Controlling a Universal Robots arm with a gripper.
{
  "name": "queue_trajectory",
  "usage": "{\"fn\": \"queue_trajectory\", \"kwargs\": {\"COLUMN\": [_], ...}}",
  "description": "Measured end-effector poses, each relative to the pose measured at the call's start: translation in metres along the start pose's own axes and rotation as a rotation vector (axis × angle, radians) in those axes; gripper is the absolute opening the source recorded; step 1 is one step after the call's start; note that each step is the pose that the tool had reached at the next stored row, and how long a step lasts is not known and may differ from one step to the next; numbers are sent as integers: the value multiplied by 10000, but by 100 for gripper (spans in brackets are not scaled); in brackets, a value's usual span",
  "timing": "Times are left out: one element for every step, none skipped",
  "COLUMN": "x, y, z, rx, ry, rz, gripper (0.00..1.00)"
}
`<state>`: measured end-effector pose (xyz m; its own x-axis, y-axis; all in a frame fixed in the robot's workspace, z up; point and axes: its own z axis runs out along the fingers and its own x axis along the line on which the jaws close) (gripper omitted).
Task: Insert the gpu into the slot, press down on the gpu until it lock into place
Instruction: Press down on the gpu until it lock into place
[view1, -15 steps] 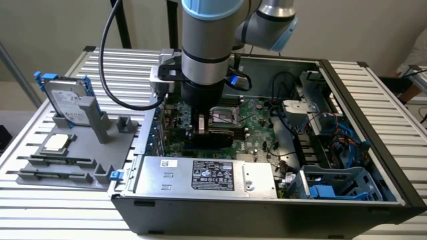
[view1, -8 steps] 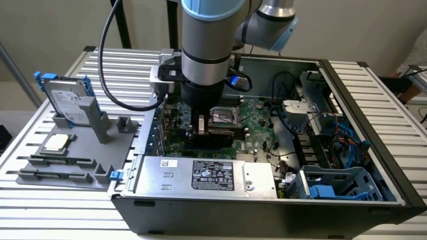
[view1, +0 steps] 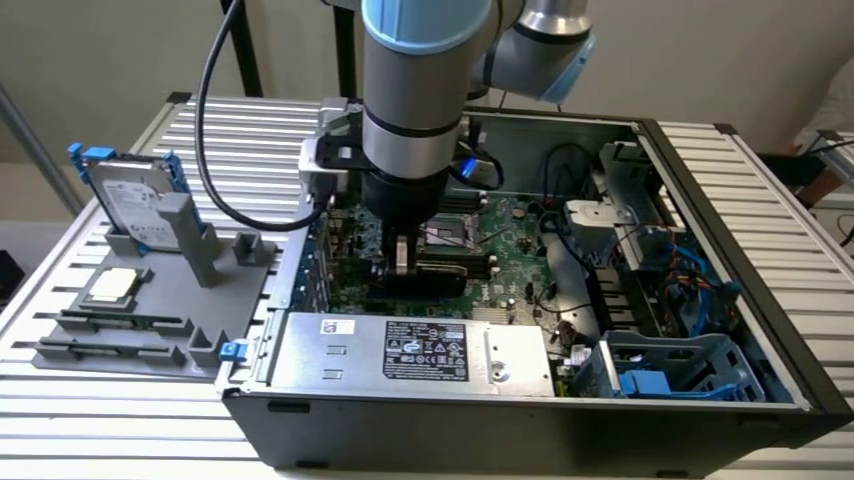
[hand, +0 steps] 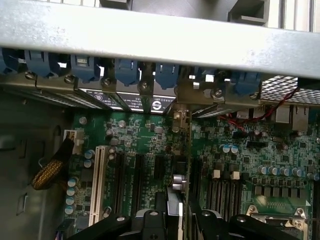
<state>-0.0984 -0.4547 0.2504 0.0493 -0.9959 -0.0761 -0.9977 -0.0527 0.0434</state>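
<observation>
The gpu (hand: 188, 165) stands on edge over the green motherboard. From above it shows as a thin dark strip, with its metal bracket (hand: 182, 114) at the case's rear wall. In the exterior view the gpu (view1: 424, 284) is a black card low inside the open computer case, under the arm. My gripper (hand: 177, 220) is shut on the card's upper edge, one dark finger on each side. From outside, the gripper (view1: 404, 262) reaches straight down into the case. The slot is hidden beneath the card, and I cannot tell how deep the card sits.
A silver power-supply box (view1: 400, 350) lies just in front of the card. Blue bracket clips (hand: 125, 70) line the rear wall. Black slots (hand: 121, 180) and a white slot (hand: 97, 180) run parallel beside the card. A grey fixture (view1: 147, 300) with a hard drive stands at the exterior view's left.
</observation>
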Motion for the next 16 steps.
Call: {"fn": "queue_trajectory", "kwargs": {"x": [2,2,2,3,1,1,2,3,2,1,-2,-6,-9,-13,-16,-18], "y": [0,0,0,0,0,-2,-1,1,1,3,4,6,8,10,13,13], "z": [1,1,1,1,3,5,-2,-16,-35,-62,-104,-150,-195,-240,-284,-315], "rx": [4,7,8,9,12,20,17,13,12,7,-1,-8,-15,-21,-29,-33], "ry": [-47,-88,-116,-135,-158,-176,-176,-174,-176,-176,-177,-176,-176,-178,-176,-177], "rz": [6,10,14,15,13,12,12,13,13,14,14,15,15,16,17,17], "gripper": [27,27,27,27,27,29,29,35,35,35,35,35,35,35,35,35]}}
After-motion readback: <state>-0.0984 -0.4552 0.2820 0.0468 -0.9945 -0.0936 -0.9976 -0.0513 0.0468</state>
